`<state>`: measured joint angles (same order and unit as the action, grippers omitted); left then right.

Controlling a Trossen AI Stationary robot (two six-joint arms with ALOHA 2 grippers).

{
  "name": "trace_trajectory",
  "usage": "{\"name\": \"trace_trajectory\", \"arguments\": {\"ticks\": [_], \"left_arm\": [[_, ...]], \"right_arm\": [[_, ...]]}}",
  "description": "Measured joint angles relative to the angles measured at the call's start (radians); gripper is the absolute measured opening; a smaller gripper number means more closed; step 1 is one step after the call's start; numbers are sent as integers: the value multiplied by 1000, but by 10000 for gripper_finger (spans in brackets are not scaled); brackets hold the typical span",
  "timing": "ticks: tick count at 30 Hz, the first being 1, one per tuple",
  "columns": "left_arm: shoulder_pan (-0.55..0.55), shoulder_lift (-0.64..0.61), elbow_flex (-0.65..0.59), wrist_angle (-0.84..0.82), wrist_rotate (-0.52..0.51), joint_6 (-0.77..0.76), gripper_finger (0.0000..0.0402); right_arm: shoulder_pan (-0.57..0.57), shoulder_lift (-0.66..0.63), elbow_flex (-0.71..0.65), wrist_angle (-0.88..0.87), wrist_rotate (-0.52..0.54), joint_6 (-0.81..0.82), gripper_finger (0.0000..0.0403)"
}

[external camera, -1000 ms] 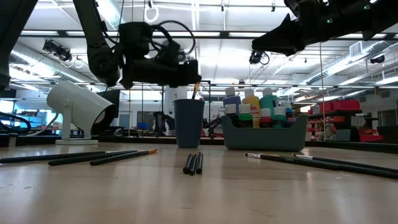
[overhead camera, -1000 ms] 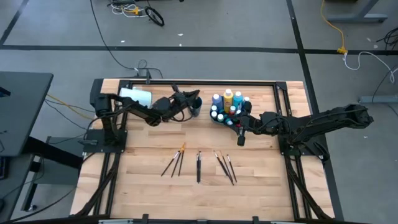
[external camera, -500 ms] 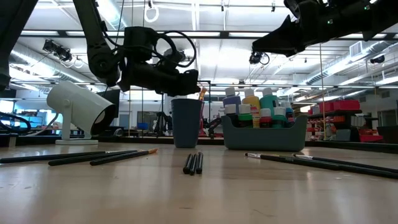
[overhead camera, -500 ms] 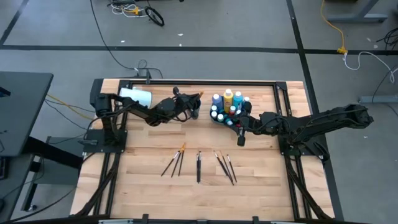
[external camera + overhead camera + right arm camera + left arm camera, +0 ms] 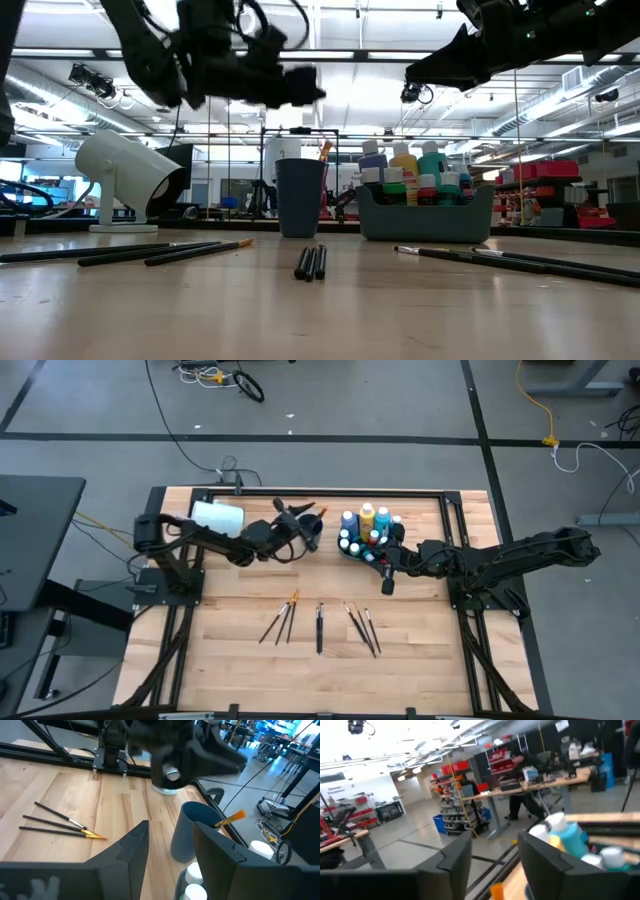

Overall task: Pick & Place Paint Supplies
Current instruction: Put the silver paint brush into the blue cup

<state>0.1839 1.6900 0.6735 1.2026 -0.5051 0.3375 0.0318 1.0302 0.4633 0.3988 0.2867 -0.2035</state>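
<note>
A dark blue cup [image 5: 303, 197] stands on the table beside a grey bin [image 5: 425, 212] full of white-capped paint bottles [image 5: 367, 522]. One orange-handled paintbrush [image 5: 231, 817] stands in the cup, leaning on its rim. My left gripper [image 5: 308, 90] hangs open above the cup, with nothing between its fingers [image 5: 455, 860]. My right gripper [image 5: 387, 582] is open and hovers at the near side of the bin, touching nothing. Several more paintbrushes [image 5: 319, 626] lie flat on the table toward the near edge.
A large white cylinder [image 5: 218, 515] lies at the far left, behind my left arm. The loose brushes lie in three small groups [image 5: 283, 618] [image 5: 362, 628]. Black frame rails [image 5: 340, 493] run along the table's far edge and sides.
My left gripper has let go of the orange-handled brush and gone up, clear of the cup. The brush has stayed in the cup and tipped from nearly upright to leaning on the rim. My right arm has kept still.
</note>
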Motion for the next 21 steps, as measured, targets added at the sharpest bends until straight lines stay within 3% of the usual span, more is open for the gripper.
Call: {"name": "trace_trajectory", "arguments": {"ticks": [4,8,13,17,21], "left_arm": [[-69,-132,0,-139,-33,-34,201],[-142,-285,0,-416,-36,-100,210],[-237,-437,0,-823,41,-377,207],[-307,-471,0,-1082,161,-567,202],[-371,-438,1,-1187,195,-735,199]], "right_arm": [[0,0,0,2,0,0,155],[0,0,0,5,0,0,155],[0,0,0,5,0,0,155],[0,0,0,5,0,0,155],[0,0,0,5,0,0,155]]}}
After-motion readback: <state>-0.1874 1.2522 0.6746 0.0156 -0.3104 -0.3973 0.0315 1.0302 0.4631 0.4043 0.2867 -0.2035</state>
